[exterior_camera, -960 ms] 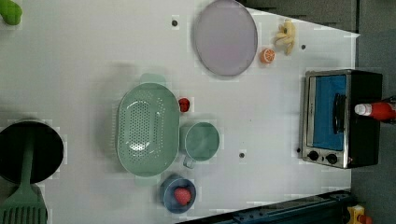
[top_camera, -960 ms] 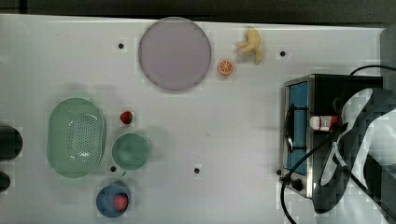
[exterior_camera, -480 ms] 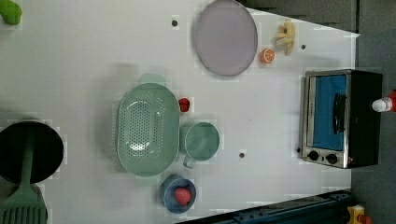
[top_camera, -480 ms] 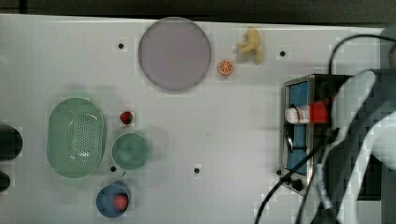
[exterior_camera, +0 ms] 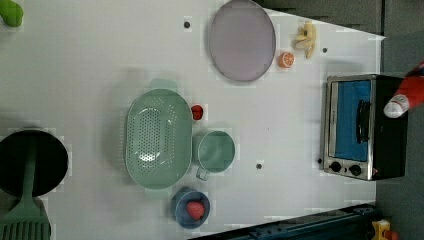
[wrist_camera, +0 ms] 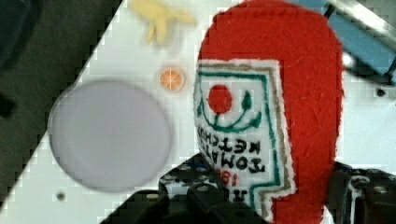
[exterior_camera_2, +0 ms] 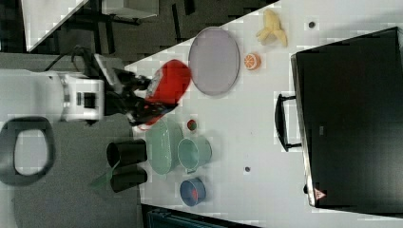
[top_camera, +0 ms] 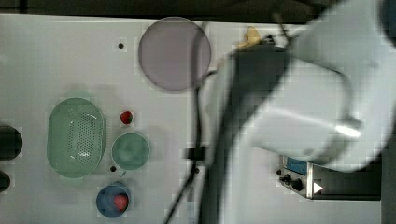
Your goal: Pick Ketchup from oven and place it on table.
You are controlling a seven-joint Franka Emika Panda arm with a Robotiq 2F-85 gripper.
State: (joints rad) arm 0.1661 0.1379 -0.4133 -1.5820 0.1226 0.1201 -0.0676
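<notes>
Red fills the wrist view: the ketchup [wrist_camera: 280, 93] sits clamped in the claw [wrist_camera: 261, 196], label facing the camera, fingers closed on its lower body. So the pick is done, and the bottle is clear of the oven.

Going left to right in the right view, the arm reaches in from the right view's left, the claw [exterior_camera_2: 138, 102] grips the ketchup [exterior_camera_2: 168, 85] up in the air, the purple plate [exterior_camera_2: 214, 61] lies just beyond it, and the oven [exterior_camera_2: 349, 118] stands well apart at the right view's right. The strainer [exterior_camera_2: 161, 145] and green cup [exterior_camera_2: 194, 153] sit below the bottle in this picture.

In the left view the white table [exterior_camera: 100, 60] has plenty of bare surface, and the ketchup [exterior_camera: 407, 95] shows at the left view's right edge, cap pointing towards the oven [exterior_camera: 365, 125], whose door looks shut.

What's left, I'd judge: carry it over bare table, lower it, let go.
</notes>
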